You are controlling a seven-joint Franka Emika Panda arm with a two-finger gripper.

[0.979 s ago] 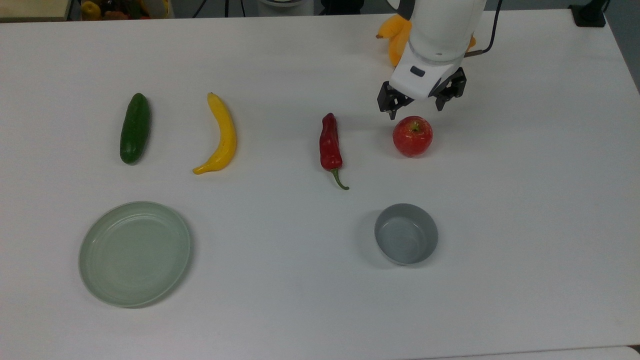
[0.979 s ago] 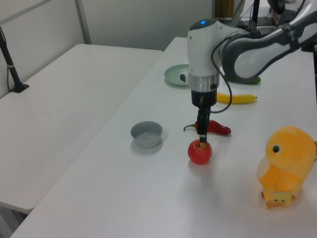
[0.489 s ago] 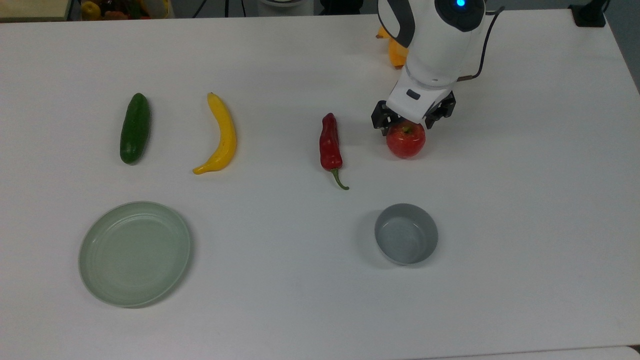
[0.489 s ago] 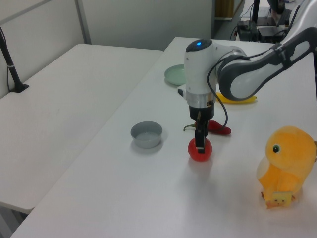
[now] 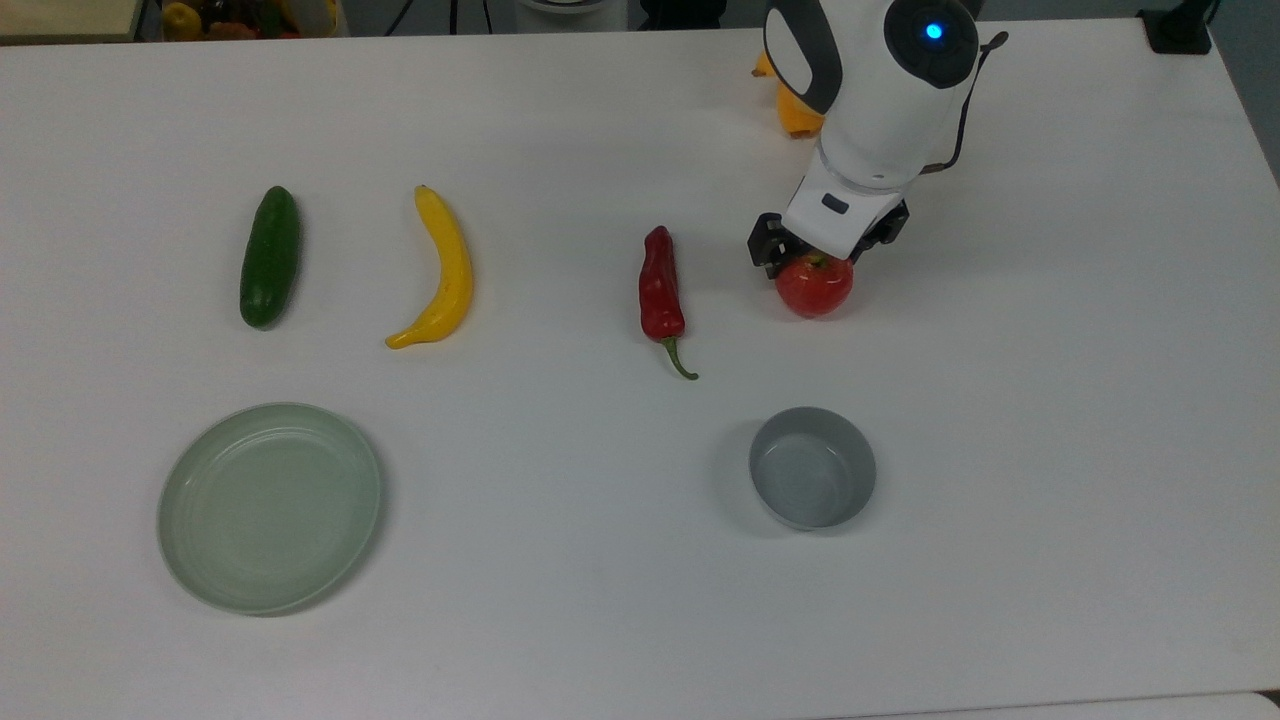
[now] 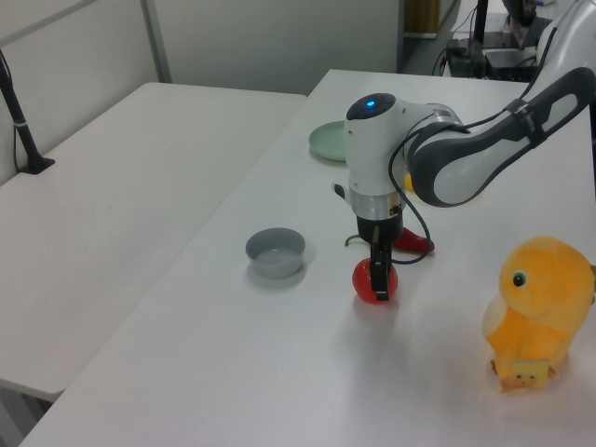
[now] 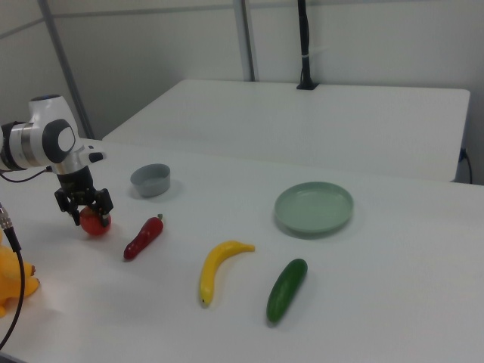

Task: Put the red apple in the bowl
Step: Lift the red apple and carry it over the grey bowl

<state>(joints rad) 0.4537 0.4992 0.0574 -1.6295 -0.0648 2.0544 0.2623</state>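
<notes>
The red apple (image 5: 815,287) sits on the white desk (image 5: 600,600), with the hand (image 5: 822,258) lowered over it, one finger on each side; whether the fingers press it I cannot tell. In the top view, the bowl (image 5: 812,467) stands at the apple's 6 o'clock, well apart. The red chili pepper (image 5: 660,290) lies at its 9 o'clock, and the yellow plush toy (image 5: 795,105) at 12 o'clock behind the arm.

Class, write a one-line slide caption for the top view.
Pincer lowered around the red apple; grey bowl waits empty below.
</notes>
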